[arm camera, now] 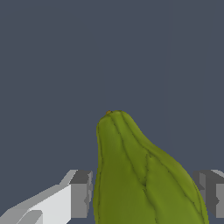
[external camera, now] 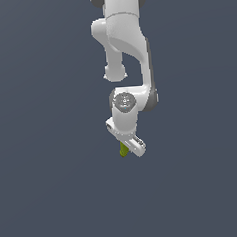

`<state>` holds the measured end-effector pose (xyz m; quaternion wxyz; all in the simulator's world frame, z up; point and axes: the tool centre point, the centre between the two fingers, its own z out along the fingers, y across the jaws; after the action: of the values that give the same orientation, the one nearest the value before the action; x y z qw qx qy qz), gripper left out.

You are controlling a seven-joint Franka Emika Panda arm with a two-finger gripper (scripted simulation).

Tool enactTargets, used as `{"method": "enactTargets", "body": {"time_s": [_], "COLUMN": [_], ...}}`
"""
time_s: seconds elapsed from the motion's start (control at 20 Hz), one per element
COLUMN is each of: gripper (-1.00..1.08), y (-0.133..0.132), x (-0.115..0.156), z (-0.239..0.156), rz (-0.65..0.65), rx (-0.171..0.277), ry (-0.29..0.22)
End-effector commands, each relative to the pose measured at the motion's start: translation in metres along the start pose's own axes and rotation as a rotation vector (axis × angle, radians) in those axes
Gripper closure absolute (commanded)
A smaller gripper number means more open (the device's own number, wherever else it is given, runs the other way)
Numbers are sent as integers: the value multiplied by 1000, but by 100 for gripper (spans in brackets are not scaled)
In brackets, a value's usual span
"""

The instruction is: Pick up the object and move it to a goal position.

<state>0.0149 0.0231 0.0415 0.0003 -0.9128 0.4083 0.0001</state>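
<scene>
The olive object (arm camera: 140, 179) is held between the jaws of the gripper (arm camera: 148, 194). The pickup seems done; no goal marker is seen, so the transfer is judged unfinished.

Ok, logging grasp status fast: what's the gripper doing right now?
Gripper: shut on the olive object, a finger on each side.

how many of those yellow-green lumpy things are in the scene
1. The yellow-green object sits between the gripper fingers, one finger on each side of it; in the exterior view it shows just below the arm's tip. No others show.
</scene>
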Motion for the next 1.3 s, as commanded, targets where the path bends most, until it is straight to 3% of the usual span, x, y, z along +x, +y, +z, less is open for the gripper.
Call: {"method": "enactTargets", "body": {"time_s": [0.0,0.35,0.6,1.25], "gripper": [108,108,108,108], "y": [0,0,3,21], "x": [0,1,16,108], "z": [1,0,-3,-23], "rz": [0,0,0,0], "rx": [0,0,0,0], "ry": [0,0,0,0]}}
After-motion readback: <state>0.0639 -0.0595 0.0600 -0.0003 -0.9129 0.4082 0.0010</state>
